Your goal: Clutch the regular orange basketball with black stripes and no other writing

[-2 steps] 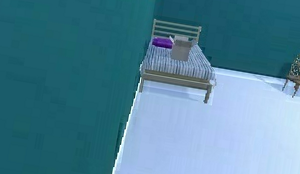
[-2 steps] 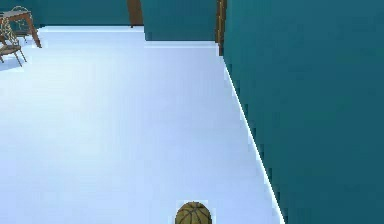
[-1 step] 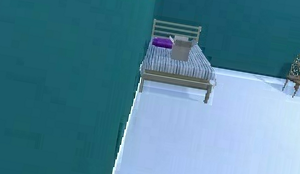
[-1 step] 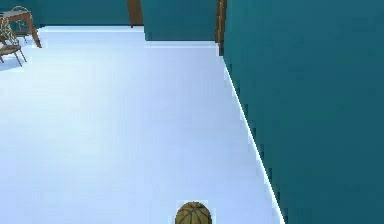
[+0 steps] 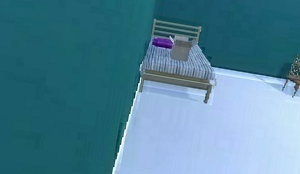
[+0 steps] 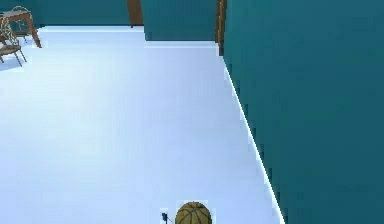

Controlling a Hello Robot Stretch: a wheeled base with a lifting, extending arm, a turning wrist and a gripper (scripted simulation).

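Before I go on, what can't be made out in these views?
Basketball, arm side view: lower part cut off by the bottom edge; any writing too small to check.
Dark speck left of it: too small to name.
Purple thing and grey box on the bed, forward view: too small to identify.

orange b-ball (image 6: 194, 214) w/ dark stripes, upright, on pale floor

Orange basketball (image 6: 193, 214), lower part below arm side view's edge
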